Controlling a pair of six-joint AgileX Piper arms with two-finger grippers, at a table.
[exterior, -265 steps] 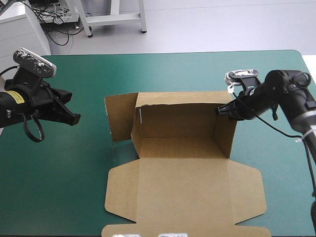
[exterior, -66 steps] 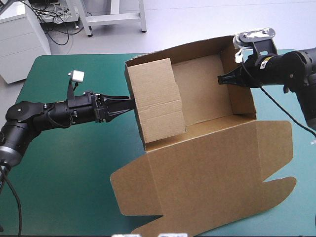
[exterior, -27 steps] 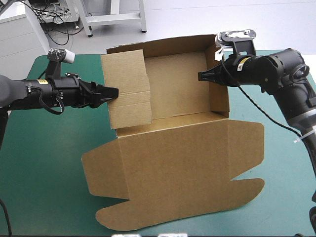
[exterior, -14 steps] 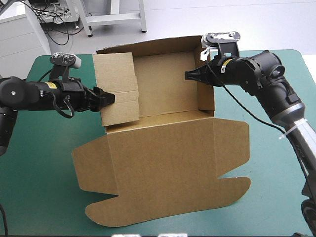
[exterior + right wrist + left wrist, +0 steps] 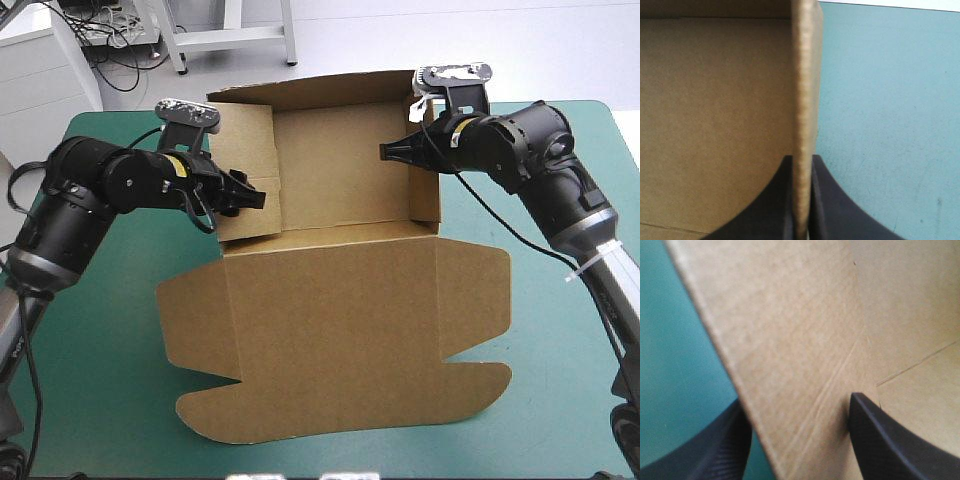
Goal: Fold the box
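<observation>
High view: the brown box [image 5: 335, 330] is held up mid-table above the teal-green cover [image 5: 90, 400], with its tray walls raised on the far side and its lid sloping down toward the near edge. The left gripper [image 5: 255, 198] is at the tray's left wall, and the right gripper [image 5: 385, 152] is at the top of the right wall. Left wrist view: the left gripper [image 5: 797, 402] has its black fingers standing apart, astride the left wall without pinching it. Right wrist view: the right gripper [image 5: 801, 157] has its fingers nearly closed on the right wall's edge. The left wall appears to be the one being tucked. The right gripper should hold the tray steady while the left closes squarely on the board and presses along the crease, or the wall may buckle.
</observation>
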